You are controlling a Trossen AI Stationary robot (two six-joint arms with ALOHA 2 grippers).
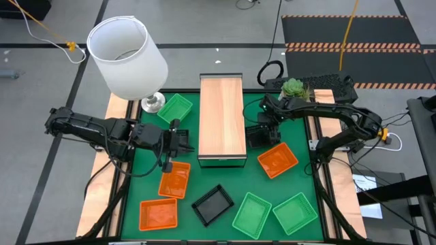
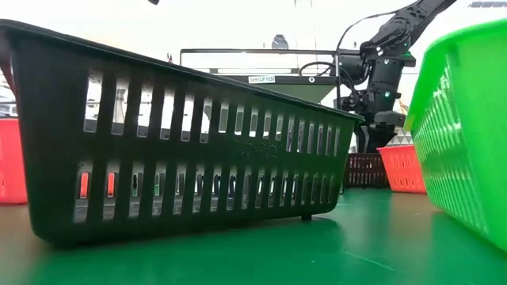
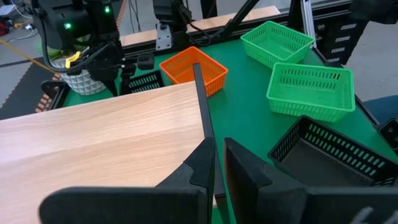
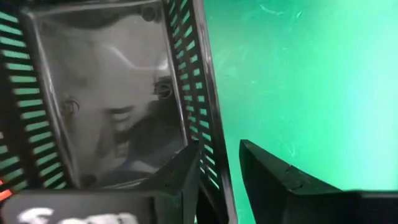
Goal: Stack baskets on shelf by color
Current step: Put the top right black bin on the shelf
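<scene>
The light-wood shelf (image 1: pixel 221 119) lies in the middle of the green table. My right gripper (image 1: pixel 261 133) (image 4: pixel 217 152) is open beside the shelf's right side, over a black basket (image 1: pixel 257 138); one finger is inside and one outside its perforated wall (image 4: pixel 202 93). That basket rests on the table (image 2: pixel 364 170). My left gripper (image 1: pixel 185 144) (image 3: pixel 219 149) is shut, hovering at the shelf's left edge near its near end. An orange basket (image 1: pixel 278 160) sits right of the shelf, two orange ones (image 1: pixel 175 180) (image 1: pixel 158 214) lie near left, and a second black one (image 1: pixel 212 204) lies near the front.
Three green baskets lie about: one far left (image 1: pixel 175 109), two near right (image 1: pixel 252 214) (image 1: pixel 295 212). A white lamp (image 1: pixel 126 58) stands at the far left corner and a small plant (image 1: pixel 294 87) at the far right. Pale planks (image 1: pixel 95 197) line both sides of the table.
</scene>
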